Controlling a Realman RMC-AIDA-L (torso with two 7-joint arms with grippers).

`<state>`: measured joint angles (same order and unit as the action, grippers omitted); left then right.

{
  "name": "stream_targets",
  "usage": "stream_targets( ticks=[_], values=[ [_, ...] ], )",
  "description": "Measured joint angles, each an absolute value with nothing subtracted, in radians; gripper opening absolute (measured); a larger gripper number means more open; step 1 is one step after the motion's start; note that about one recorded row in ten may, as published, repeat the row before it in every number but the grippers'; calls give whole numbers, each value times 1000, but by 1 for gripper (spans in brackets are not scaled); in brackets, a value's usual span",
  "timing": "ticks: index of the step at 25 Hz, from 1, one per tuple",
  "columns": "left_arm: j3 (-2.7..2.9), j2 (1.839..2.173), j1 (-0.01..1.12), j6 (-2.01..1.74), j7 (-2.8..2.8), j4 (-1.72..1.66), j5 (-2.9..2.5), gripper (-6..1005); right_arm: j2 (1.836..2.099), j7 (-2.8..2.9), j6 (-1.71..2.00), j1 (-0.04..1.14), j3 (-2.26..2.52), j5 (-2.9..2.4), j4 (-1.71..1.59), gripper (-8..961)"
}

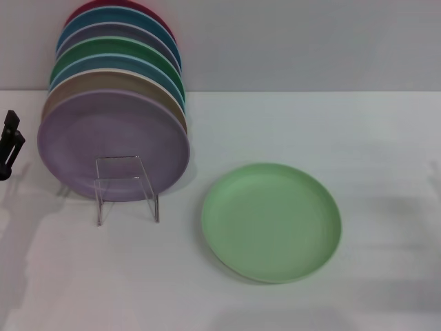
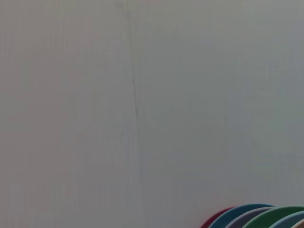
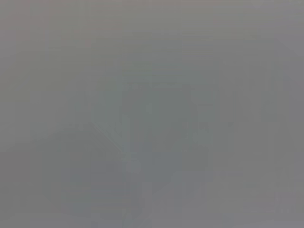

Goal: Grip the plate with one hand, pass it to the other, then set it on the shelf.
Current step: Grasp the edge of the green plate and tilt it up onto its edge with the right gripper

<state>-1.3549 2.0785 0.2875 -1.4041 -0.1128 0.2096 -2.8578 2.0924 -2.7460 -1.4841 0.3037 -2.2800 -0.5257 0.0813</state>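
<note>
The light mint-green plate (image 1: 271,221) lies flat on the white table, right of centre in the head view. The metal wire shelf (image 1: 126,187) stands to its left, with its bent front bracket facing me. Several plates lean upright in it, a lavender plate (image 1: 112,143) at the front. My left gripper (image 1: 9,144) shows as a dark piece at the far left edge, well away from the plate. My right gripper is out of view. Neither wrist view shows the mint-green plate.
Behind the lavender plate stand tan, blue, dark green, grey, teal and red plates (image 1: 117,65). Their top edges show in the left wrist view (image 2: 259,216). A pale wall (image 1: 310,41) rises behind the table. The right wrist view shows only a plain grey surface.
</note>
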Motion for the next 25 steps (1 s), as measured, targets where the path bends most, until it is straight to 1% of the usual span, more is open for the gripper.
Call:
stream_targets(
  ticks=[8,12,15,18,21,23,25],
  values=[
    [-1326,2077,290,-1405,-97,215,-2863,813,2092,-2708,-1604,296,-2221,-531,91,815],
    [-1325,2079,292,-1405,-91,218,-2857,813,2081,-2600,-1591,302,-2129,-540,189,814],
    [-1325,2079,293,-1404,-91,219,-2855,813,2078,-2389,-1425,275,-2047,-611,422,813],
    [-1325,2079,293,-1404,-92,219,-2855,813,2078,-2109,-1088,226,-1943,-795,790,813],
    [-1325,2079,293,-1403,-96,219,-2855,813,2071,-1747,-769,201,-1842,-1087,1117,812],
    [-1324,2079,293,-1403,-96,219,-2855,813,2071,-1476,-661,198,-1825,-1334,1263,812],
    [-1323,2079,293,-1404,-97,219,-2855,813,2071,-1169,-628,200,-1826,-1606,1387,812]
  ],
)
